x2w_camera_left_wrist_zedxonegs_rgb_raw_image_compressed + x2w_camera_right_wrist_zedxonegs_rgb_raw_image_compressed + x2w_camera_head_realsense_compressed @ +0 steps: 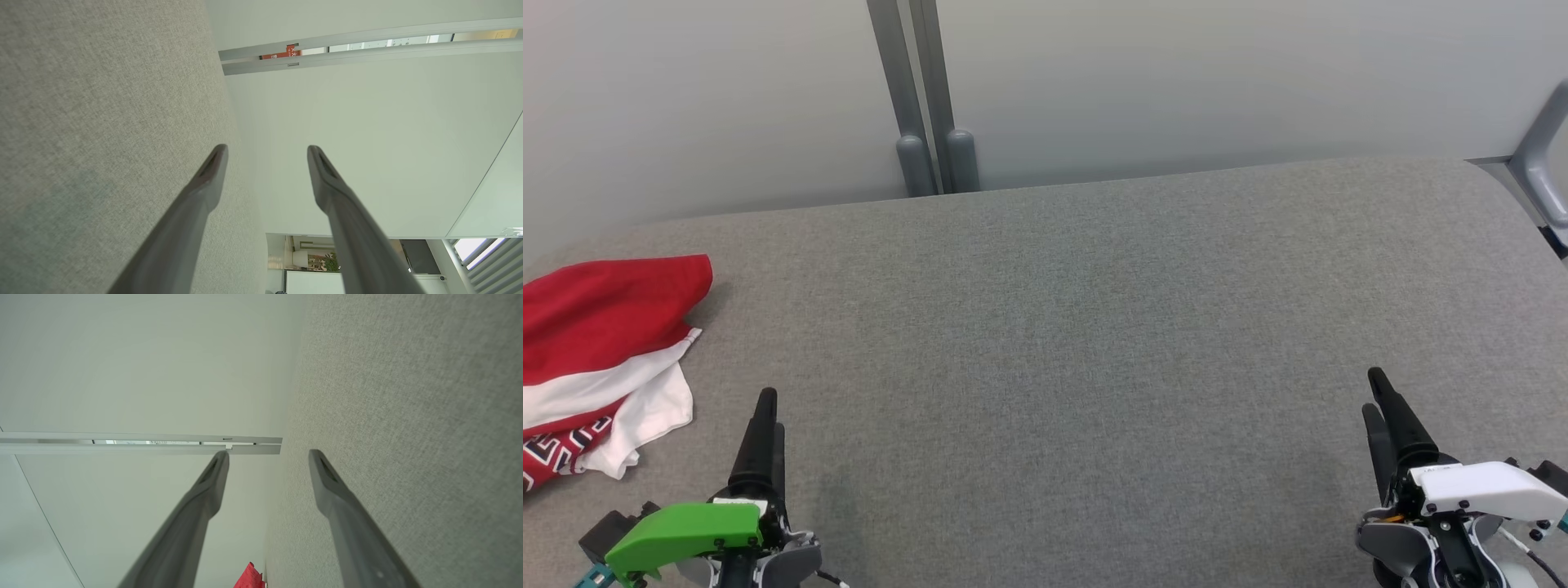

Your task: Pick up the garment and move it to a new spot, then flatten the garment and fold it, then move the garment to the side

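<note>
The garment (600, 343) lies crumpled at the far left of the grey padded surface (1094, 327). It is a heap of red and white cloth with a patterned red band at its near end. The head view's left edge cuts it off, so its full extent cannot be told. What shows runs roughly near-to-far along that edge, with a loose white flap on the robot's side and a red fold reaching toward the wall. In the right wrist view a small red corner of it (250, 577) shows at the bottom edge, well apart from that arm's fingers.

The left gripper (772, 412) is the nearer of the 2 by a wide margin — it sits just right of the heap's near end, close to the white flap but not touching it. Its fingers point away from the robot along the surface, so the cloth lies to its left and slightly ahead. In its own wrist view the left gripper (266, 149) has its 2 fingers spread, with nothing between them.

The right gripper (1373, 392) sits at the far right, with the bare width of the surface between it and the cloth. Its fingers (268, 453) are likewise parted and empty.

The pick-up looks not yet begun. It likely falls to the left arm — a short sideways reach toward the flap.
</note>
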`<state>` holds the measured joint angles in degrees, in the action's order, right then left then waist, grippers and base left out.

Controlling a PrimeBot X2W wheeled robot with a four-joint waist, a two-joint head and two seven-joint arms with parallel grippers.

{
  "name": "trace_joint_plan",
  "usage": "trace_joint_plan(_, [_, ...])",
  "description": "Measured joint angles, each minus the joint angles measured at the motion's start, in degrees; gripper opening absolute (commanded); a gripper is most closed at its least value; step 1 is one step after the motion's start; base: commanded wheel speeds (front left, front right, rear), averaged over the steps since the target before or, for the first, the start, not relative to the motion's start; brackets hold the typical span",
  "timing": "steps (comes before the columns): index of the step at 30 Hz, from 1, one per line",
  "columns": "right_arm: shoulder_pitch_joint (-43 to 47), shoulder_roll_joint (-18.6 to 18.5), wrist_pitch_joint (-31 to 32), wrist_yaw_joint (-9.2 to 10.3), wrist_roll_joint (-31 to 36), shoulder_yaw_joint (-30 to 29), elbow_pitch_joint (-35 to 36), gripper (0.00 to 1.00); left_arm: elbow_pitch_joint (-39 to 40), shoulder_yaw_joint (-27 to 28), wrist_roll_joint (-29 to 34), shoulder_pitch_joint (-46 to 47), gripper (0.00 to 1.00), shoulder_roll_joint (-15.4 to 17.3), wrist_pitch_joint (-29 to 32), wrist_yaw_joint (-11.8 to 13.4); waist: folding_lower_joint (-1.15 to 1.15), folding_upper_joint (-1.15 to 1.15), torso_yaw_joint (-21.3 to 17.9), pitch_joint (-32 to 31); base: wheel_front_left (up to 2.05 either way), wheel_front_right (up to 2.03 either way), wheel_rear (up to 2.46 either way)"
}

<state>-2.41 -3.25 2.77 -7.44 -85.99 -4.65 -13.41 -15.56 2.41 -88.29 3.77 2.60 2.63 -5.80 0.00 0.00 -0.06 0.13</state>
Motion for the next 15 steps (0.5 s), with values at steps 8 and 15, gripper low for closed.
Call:
trace_joint_plan(8, [0.4, -1.8, -2.0, 0.0, 10.2, 1.2, 2.2, 1.0, 0.5, -2.4, 8.6, 0.0, 1.0, 1.7, -2.0, 2.4, 0.0, 0.0, -0.1, 0.0, 0.0, 0.0, 0.0])
trace_joint_plan(15, [0.6, -3.4, -3.6, -0.01, 20.1, 2.5, 3.9, 1.0, 0.5, -4.6, 15.9, -0.3, 1.0, 2.9, -3.5, 4.6, 0.0, 0.0, 0.1, 0.0, 0.0, 0.0, 0.0])
